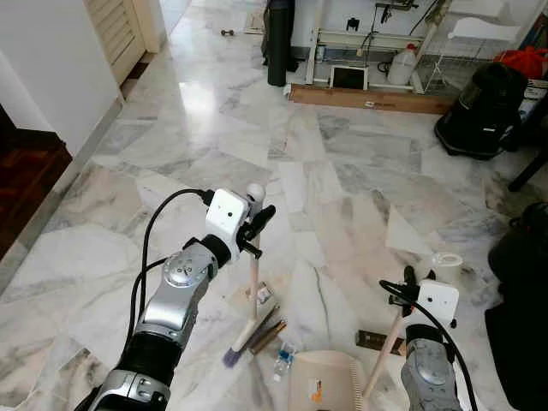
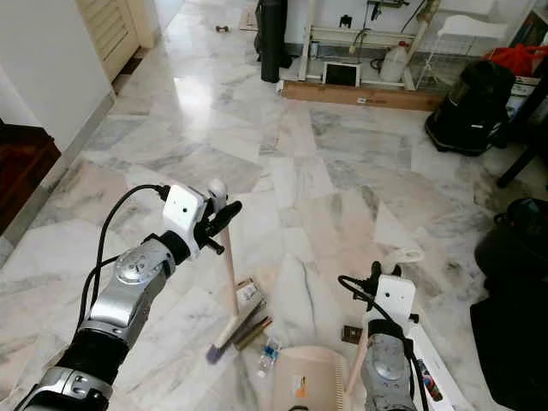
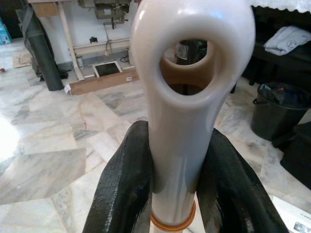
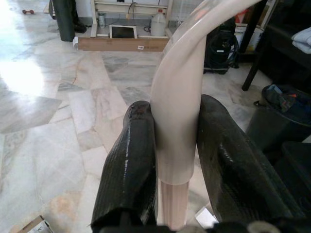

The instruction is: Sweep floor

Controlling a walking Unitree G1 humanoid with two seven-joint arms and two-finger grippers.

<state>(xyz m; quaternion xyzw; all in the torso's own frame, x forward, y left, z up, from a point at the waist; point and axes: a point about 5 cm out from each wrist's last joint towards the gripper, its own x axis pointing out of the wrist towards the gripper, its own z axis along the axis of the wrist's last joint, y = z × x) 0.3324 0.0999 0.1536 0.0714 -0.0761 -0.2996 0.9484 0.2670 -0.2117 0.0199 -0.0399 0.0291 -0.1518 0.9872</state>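
Observation:
My left gripper (image 1: 253,224) is shut on the cream handle top of a small broom (image 1: 252,295). The broom's stick slants down to purple-tipped bristles (image 1: 232,354) resting on the marble floor. In the left wrist view both black fingers (image 3: 121,189) clamp the handle (image 3: 187,97) just under its hanging loop. My right gripper (image 1: 409,282) is shut on the long handle (image 4: 177,121) of a cream dustpan (image 1: 324,381), which sits on the floor at the bottom centre. Beside the bristles lie litter: a small plastic bottle (image 1: 282,360), brown sticks (image 1: 267,330), a small carton (image 1: 261,294).
A dark flat piece (image 1: 377,342) lies right of the dustpan. A black bin (image 1: 479,110) and a black bag (image 1: 524,282) stand on the right. Far back are a black cylinder (image 1: 279,41), a wooden plank (image 1: 368,98) and a white jug (image 1: 401,65). A white wall (image 1: 51,68) is left.

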